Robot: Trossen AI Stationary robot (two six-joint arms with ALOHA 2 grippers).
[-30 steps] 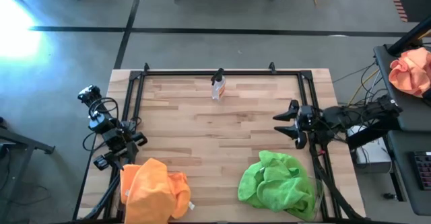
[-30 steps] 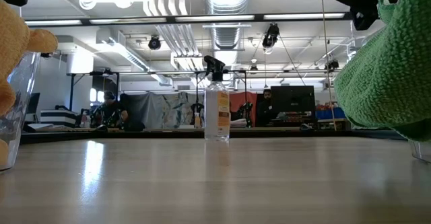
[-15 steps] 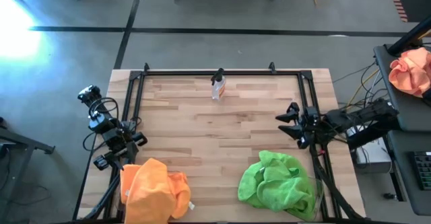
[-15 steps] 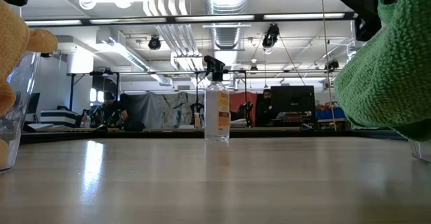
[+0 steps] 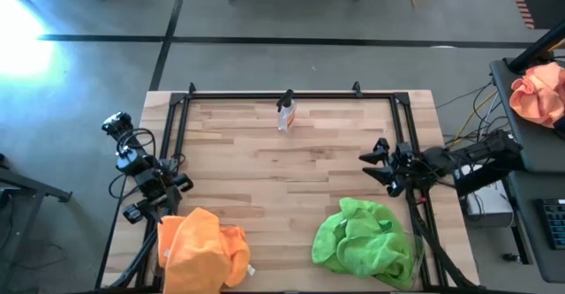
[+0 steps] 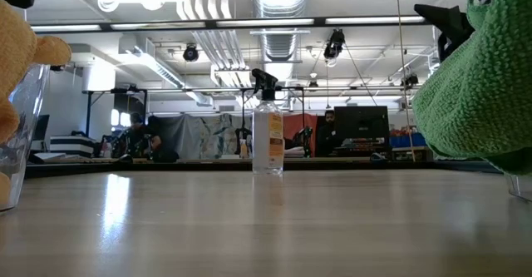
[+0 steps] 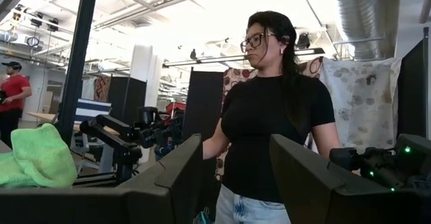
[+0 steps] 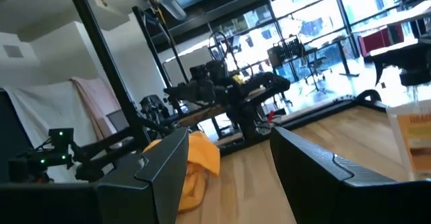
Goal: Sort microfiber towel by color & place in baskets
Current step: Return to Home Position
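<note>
**Towels sorted, both pincers empty**

High view: orange microfiber towels [image 5: 201, 248] heap far to the spray bottle's [image 5: 285, 113] left-arm side, and green microfiber towels [image 5: 364, 237] far to its right-arm side. The left gripper [image 5: 179, 183] and right gripper [image 5: 375, 163] hang near their heaps, apart from the bottle.
Low view: the heaps overhang the clear left basket [image 6: 25, 131] and right basket [image 6: 520, 185].
Wrist views: both grippers are part open, holding nothing.

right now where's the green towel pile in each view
High view: green towel pile, bottom right.
Low view: the pile fills the right edge.
Left wrist view: the pile sits lower left.
Right wrist view: not in it.
Shared landmark: right gripper, beside the pile in the high and low views.
</note>
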